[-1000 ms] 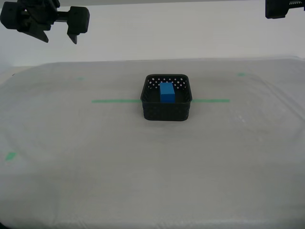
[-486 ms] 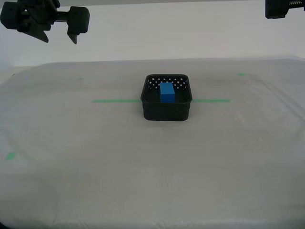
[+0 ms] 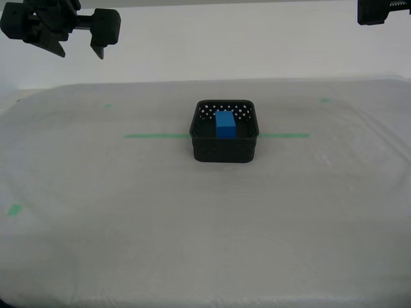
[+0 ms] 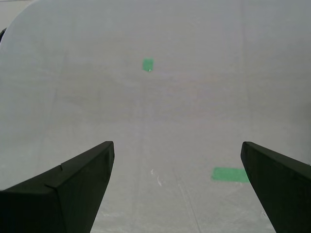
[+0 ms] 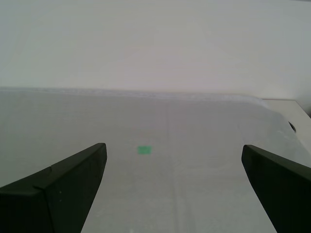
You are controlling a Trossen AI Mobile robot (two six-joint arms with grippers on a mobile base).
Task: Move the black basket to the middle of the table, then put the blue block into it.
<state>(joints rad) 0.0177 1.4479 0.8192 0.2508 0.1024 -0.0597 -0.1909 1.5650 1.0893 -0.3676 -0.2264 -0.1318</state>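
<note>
A black arm (image 3: pixel 61 29) hangs at the upper left of the exterior view, high over the counter (image 3: pixel 96 186), its jaws apart and holding nothing; the wrist views do not show which arm it is. At centre frame the black basket (image 3: pixel 225 146) sits across the thin green tape line (image 3: pixel 154 135), with the blue block (image 3: pixel 225 124) standing inside it, so the task looks complete. The basket is square with rounded corners, its plastic walls pierced with round holes: probably light and fairly stiff, best taken by one wall at the rim. The block is a small matte cuboid, likely light and easy to pinch across two flat faces. The counter's whitish sheeting looks slick and slightly wrinkled. My first pincer (image 5: pixel 172 189) and my second pincer (image 4: pixel 177 189) each stand wide open and empty over bare sheeting and small green tape marks (image 4: pixel 147 64).
</note>
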